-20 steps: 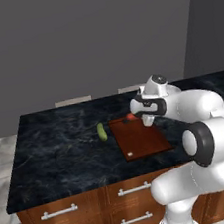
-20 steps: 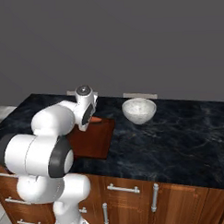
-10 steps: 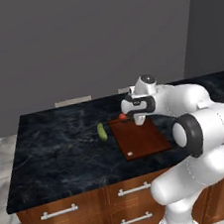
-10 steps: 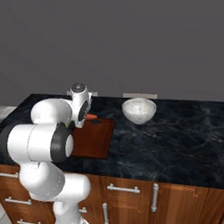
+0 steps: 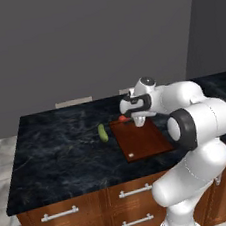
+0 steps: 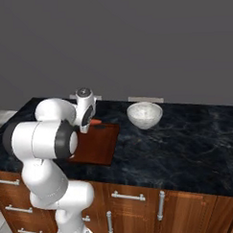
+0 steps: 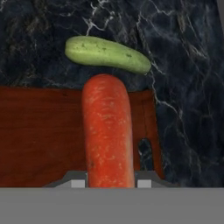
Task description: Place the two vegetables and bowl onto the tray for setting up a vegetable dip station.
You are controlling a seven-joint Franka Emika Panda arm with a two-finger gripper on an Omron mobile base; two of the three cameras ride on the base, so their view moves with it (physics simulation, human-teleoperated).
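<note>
Claw [image 7: 109, 183] gripping carrot [image 7: 108, 131], has swung w/ it over tray [image 7: 39, 135] far end; cucumber [image 7: 107, 54] just beyond on bench. Release next, prob.

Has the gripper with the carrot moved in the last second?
Yes. The gripper, shut on the carrot, swung left across the tray toward the cucumber.

Orange-red carrot [image 7: 108, 131], pale green cucumber [image 7: 107, 54], reddish-brown wooden tray [image 7: 39, 135], black white-veined marble counter [image 7: 188, 65], speckled white bowl [image 6: 144, 115]
</note>
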